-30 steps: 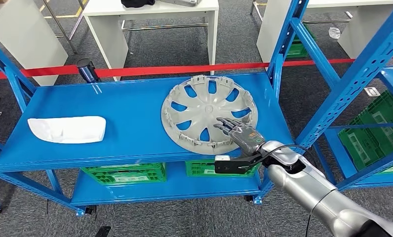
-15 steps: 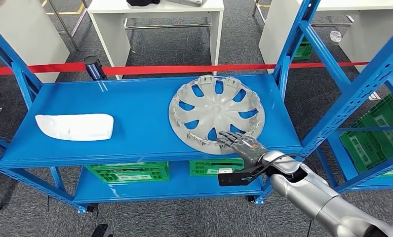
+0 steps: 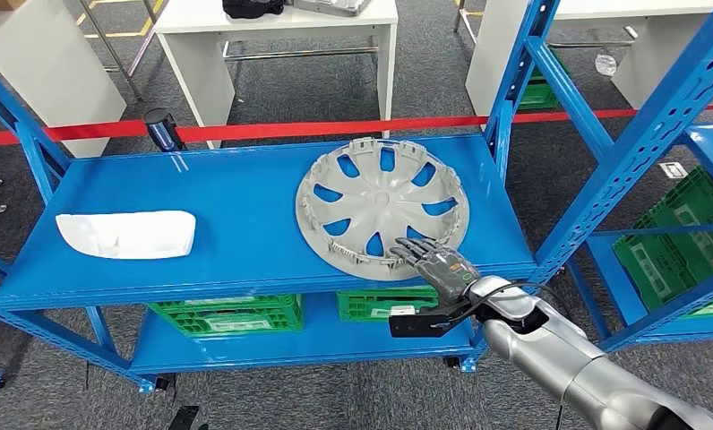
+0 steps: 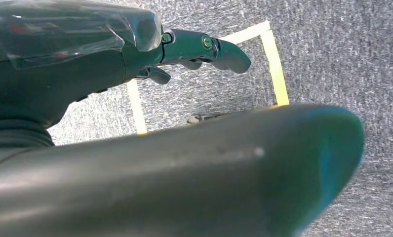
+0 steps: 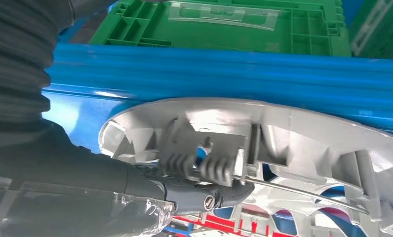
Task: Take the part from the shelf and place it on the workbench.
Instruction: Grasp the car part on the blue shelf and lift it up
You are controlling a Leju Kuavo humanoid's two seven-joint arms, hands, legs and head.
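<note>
Head view first: a grey plastic hubcap [image 3: 382, 207] lies inside-up on the top level of a blue metal shelf [image 3: 236, 193], towards that level's right end, its spokes and rim clips facing upward and blue showing through the cut-outs. The right hand [image 3: 436, 261] reaches in over the shelf's front edge on its silver arm and lies on the hubcap's near rim, its dark fingers [image 3: 410, 250] laid over the rim towards the spokes — whether they clasp the rim or merely rest on it cannot be told from here. Well to the left on the same level lies a white moulded part [image 3: 125, 235], apart from the hubcap. Green plastic crates [image 3: 226, 313] sit on the level below, and another green crate [image 3: 684, 236] sits in the neighbouring shelf unit at the right. Behind the shelf a red barrier tape [image 3: 335, 128] runs across, with white tables [image 3: 272, 27] standing beyond it on grey carpet. Left wrist view: the left hand [image 4: 184, 52] hangs above grey carpet marked with yellow tape lines [image 4: 276, 61], its dark fingers stretched out open and holding nothing. Right wrist view: seen close — the right hand's fingertips [image 5: 204, 197] sit at the hubcap's [image 5: 283, 143] rim, beside a ribbed grey clip and its wire ring, with the blue shelf edge [image 5: 224, 74] and a green crate [image 5: 219, 24] beyond; a firm grasp cannot be confirmed.
</note>
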